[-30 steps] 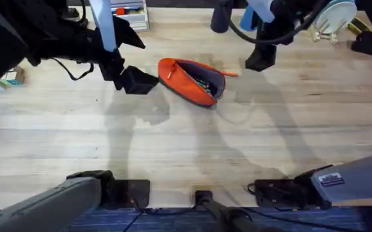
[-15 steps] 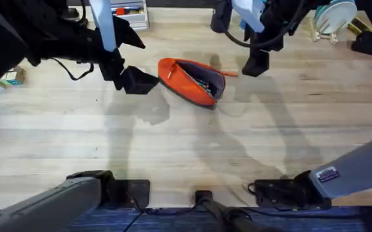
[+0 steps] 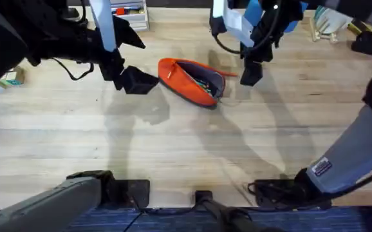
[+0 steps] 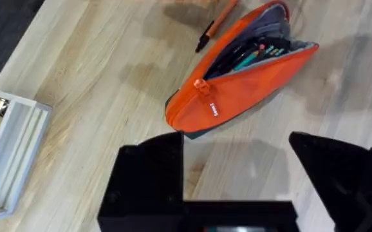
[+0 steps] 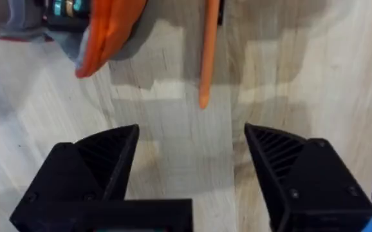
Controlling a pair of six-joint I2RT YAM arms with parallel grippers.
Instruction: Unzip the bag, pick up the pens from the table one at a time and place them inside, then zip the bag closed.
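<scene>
— Where's the pouch?

— The orange pencil pouch [image 3: 192, 80] lies unzipped mid-surface [image 3: 173, 142], pens [image 4: 250, 55] showing inside. One orange pen [image 5: 208, 55] rests on the wood just beside its far end.

— And the claws?

— Right claw [image 5: 192, 161] hovers over that loose pen, fingers spread, nothing between them. Left claw [image 4: 237, 167] sits near the pouch's zipper end, fingers apart too, holding nothing.

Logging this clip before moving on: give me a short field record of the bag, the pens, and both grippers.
bag: orange, on the table, zipper open, pens visible inside
loose pen: orange, lying on the table beside the bag's open end
left gripper: open, next to the bag's closed end, holding nothing
right gripper: open, lined up above the loose pen, not touching it
</scene>
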